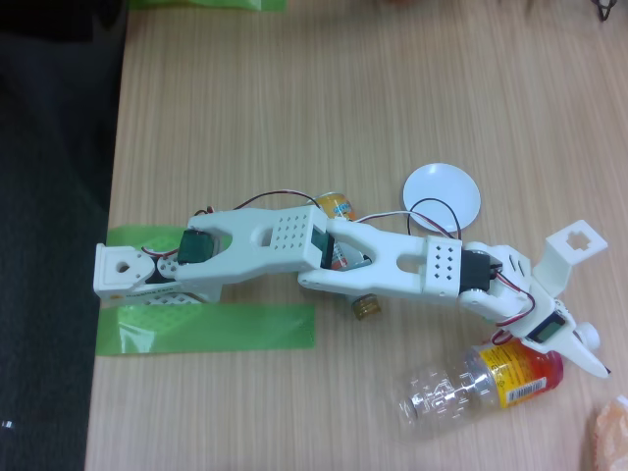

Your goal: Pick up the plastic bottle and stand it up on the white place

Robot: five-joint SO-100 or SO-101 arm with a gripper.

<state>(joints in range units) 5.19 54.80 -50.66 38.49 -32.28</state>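
Plastic bottle (461,391) clear, ribbed, glossy; white place (444,191) smooth; table (324,108) matt wood grain; tape (211,327) glossy green.

Light wood-grain tabletop (294,108) carries: clear ribbed plastic bottle (461,388) on its side, round white shallow dish (444,194), green tape strips (206,327), white arm base (123,270)

We see our white arm stretched low from its base at the left of the fixed view, reaching rightward and slightly downward in the picture. The upper link and forearm lie nearly in line, the wrist bent down-right. Our tool (587,355) points to the lower right; we cannot tell how far its jaws stand apart.
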